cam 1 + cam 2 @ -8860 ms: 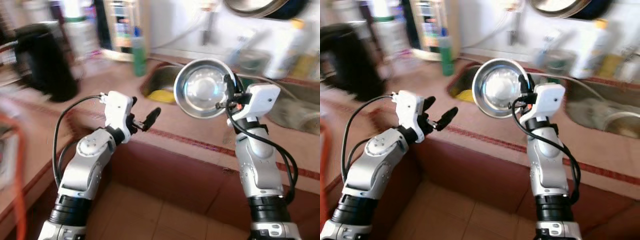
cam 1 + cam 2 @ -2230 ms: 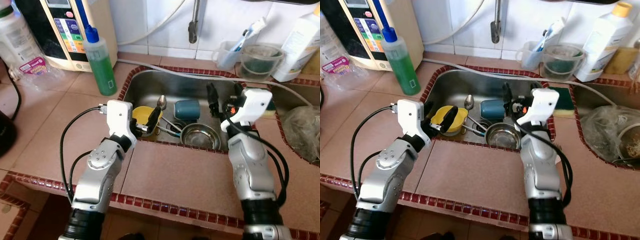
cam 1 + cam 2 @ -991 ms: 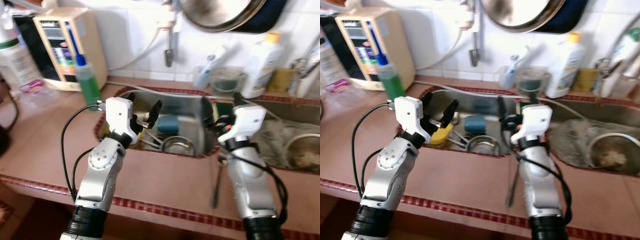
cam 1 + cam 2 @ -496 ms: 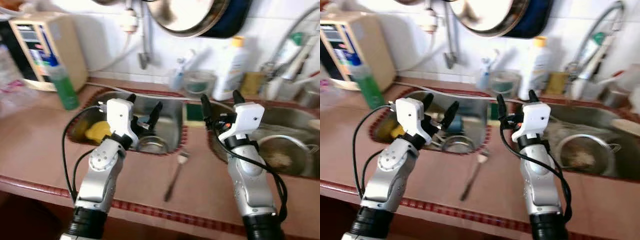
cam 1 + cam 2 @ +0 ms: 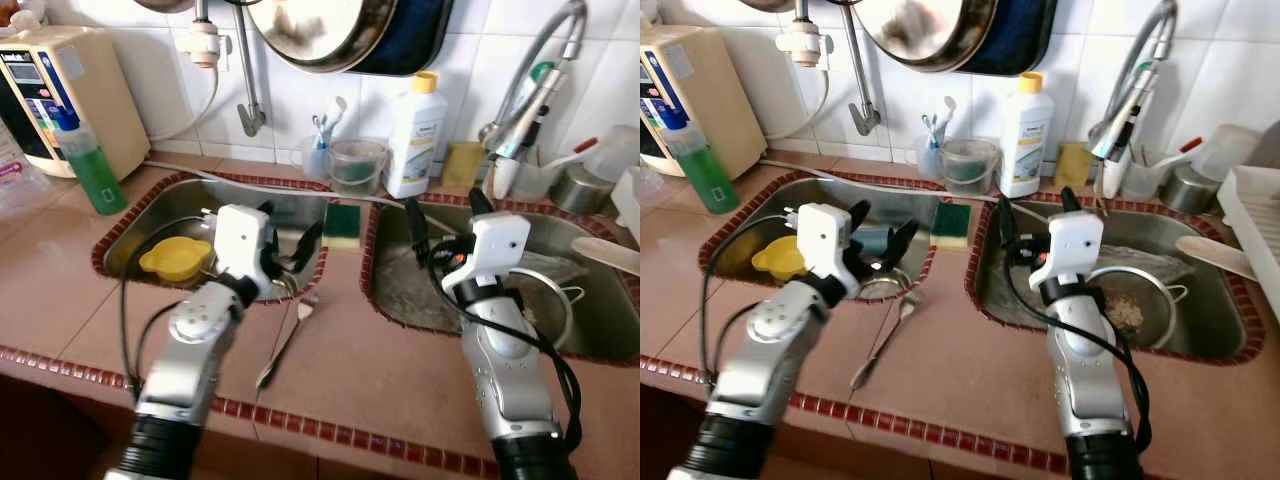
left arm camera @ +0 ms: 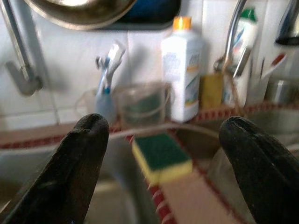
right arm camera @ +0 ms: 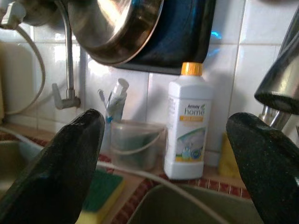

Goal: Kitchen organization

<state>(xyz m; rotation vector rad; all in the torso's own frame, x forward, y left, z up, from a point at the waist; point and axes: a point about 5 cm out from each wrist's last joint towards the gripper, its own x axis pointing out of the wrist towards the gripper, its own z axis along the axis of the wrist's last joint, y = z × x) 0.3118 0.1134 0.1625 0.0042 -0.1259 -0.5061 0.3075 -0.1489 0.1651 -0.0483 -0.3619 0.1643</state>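
over the left sink [image 5: 135, 225], yellow bowl [image 5: 176, 258] inside, left pincer [image 5: 288, 238] and right pincer [image 5: 444, 216] both spread wide, holding nothing

My grippers' fingers [image 6: 79, 172] are matt black plastic. Both sink basins [image 5: 1210, 310] are dull brushed steel, the counter [image 5: 970, 370] smooth reddish tile. The fork [image 5: 883, 341] is shiny metal, the bottle [image 5: 1026, 135] glossy white plastic, the sponge [image 5: 950, 222] rough green.
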